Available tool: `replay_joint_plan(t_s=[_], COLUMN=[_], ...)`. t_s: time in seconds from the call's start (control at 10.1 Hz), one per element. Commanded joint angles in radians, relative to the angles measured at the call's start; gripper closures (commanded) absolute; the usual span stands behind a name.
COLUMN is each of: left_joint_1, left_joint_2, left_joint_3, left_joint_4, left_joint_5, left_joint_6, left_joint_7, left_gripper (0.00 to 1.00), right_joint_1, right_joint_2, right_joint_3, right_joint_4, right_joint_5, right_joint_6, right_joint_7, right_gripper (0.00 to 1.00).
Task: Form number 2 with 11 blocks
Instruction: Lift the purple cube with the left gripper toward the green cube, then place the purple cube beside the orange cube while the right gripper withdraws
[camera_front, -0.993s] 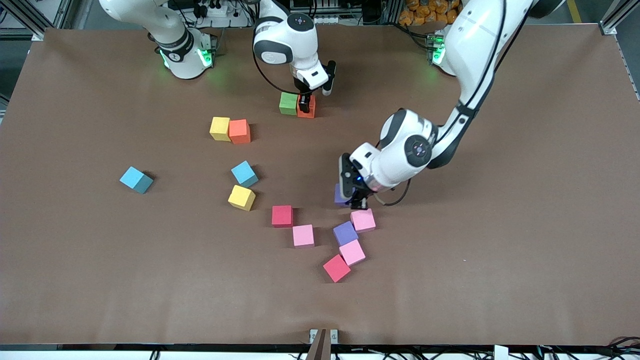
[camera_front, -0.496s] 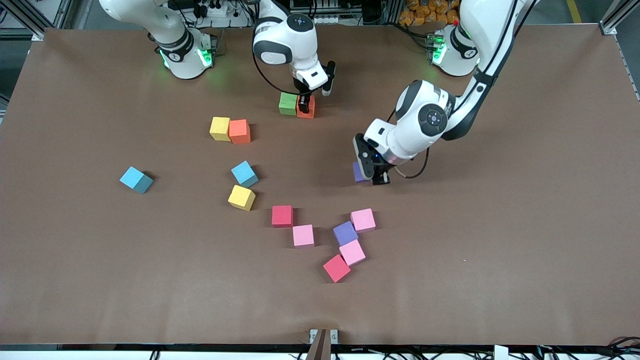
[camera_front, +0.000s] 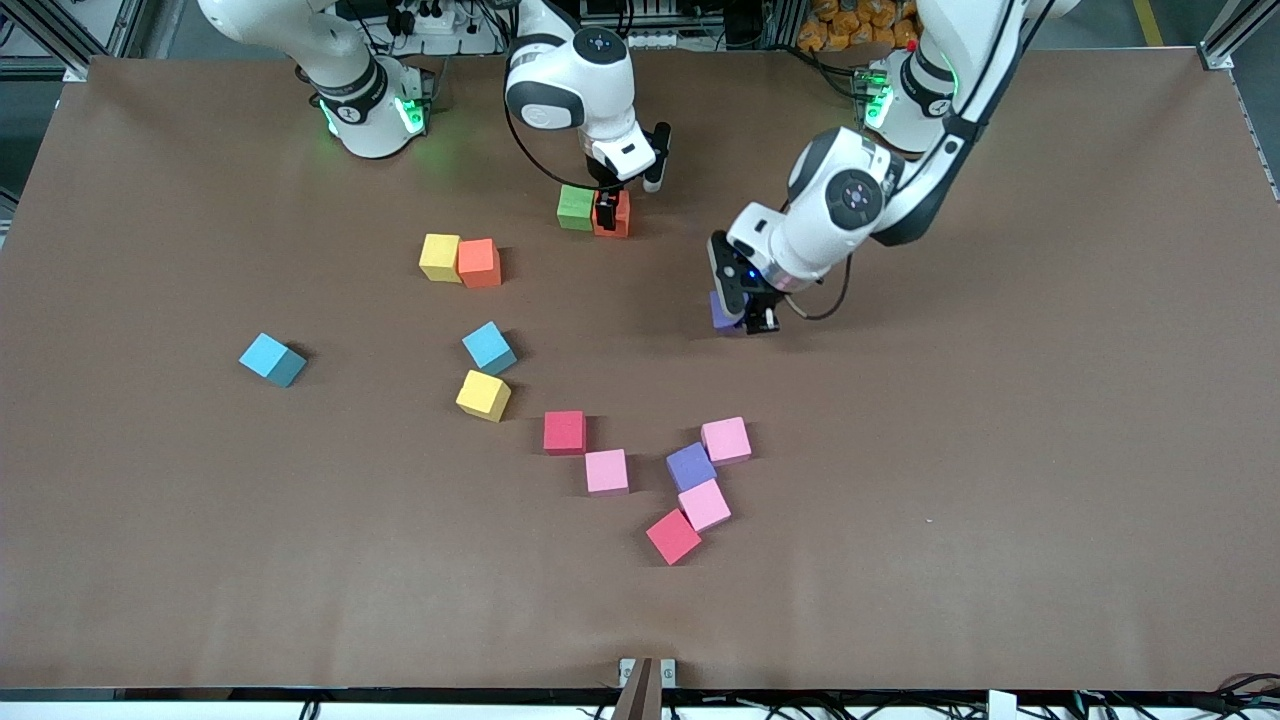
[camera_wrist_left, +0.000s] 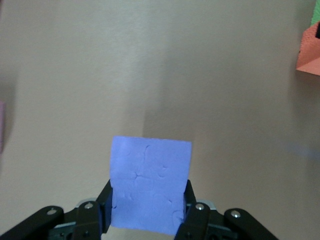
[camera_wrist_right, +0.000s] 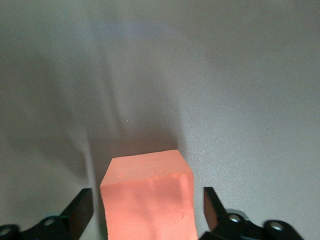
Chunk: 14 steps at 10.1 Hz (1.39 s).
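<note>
A green block (camera_front: 575, 207) and an orange block (camera_front: 618, 215) stand touching side by side near the robots' bases. No number 2 shape is in view. My right gripper (camera_front: 608, 212) is down at the orange block (camera_wrist_right: 147, 200). It is open (camera_wrist_right: 147, 212), with a gap between each finger and the block. My left gripper (camera_front: 740, 312) is shut on a purple block (camera_front: 720, 312), held over bare table between that pair and the loose blocks. In the left wrist view the purple block (camera_wrist_left: 150, 182) fills the closed jaws (camera_wrist_left: 147, 215), with the orange block (camera_wrist_left: 310, 55) ahead.
Loose blocks lie nearer the front camera. A yellow (camera_front: 440, 257) and an orange one (camera_front: 479, 262) touch. There are two light blue (camera_front: 272, 359) (camera_front: 489, 347), a yellow (camera_front: 484, 395) and a red (camera_front: 565, 432). A cluster holds pink (camera_front: 606, 471), purple (camera_front: 690, 466), pink (camera_front: 726, 440) and red (camera_front: 673, 537).
My left gripper lifted the purple block from beside the pink cluster and carried it toward the green and orange pair. My right gripper opened off the orange block.
</note>
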<state>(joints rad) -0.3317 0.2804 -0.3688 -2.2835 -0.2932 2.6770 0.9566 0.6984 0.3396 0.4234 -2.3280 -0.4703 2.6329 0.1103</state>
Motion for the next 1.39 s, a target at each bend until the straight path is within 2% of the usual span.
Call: replay_joint_plan(t_s=[0.0,0.3,0.5,0.7,0.99,1.29], left_joint_1=[0.01,0.008,0.01,0.008,-0.003,-0.012], left_joint_2=[-0.04,-0.043,-0.093,-0.124,-0.101,-0.026], left_joint_3=[-0.033,-0.065,-0.102,-0.183,-0.26,-0.331], left_joint_4=[-0.108,-0.116,-0.155,-0.175,-0.203,-0.214], left_joint_5=[-0.082,-0.156,-0.171,-0.277,-0.288,-0.322], left_joint_6=[0.107,0.11,0.11,0.121,0.243,0.39], left_joint_7=[-0.001,-0.007,-0.01,-0.009,-0.012,-0.01], left_gripper=[1.0,1.0,1.0,1.0,1.0,1.0], right_joint_1=[-0.011,-0.011,-0.013,-0.025,-0.077,-0.146], right_joint_2=[-0.042,-0.08,-0.126,-0.171,-0.203,-0.226], right_joint_3=[0.011,0.02,0.038,0.037,0.034,0.025], right_joint_4=[-0.027,-0.025,-0.019,-0.011,0.012,0.038], right_joint_5=[0.022,0.042,0.161,0.214,0.216,0.216], right_joint_6=[-0.005,-0.063,-0.163,-0.297,-0.451,-0.586], right_joint_7=[0.003,0.019,0.019,0.019,0.017,0.009], right_gripper=[0.0,0.0,0.0,0.0,0.0,0.0])
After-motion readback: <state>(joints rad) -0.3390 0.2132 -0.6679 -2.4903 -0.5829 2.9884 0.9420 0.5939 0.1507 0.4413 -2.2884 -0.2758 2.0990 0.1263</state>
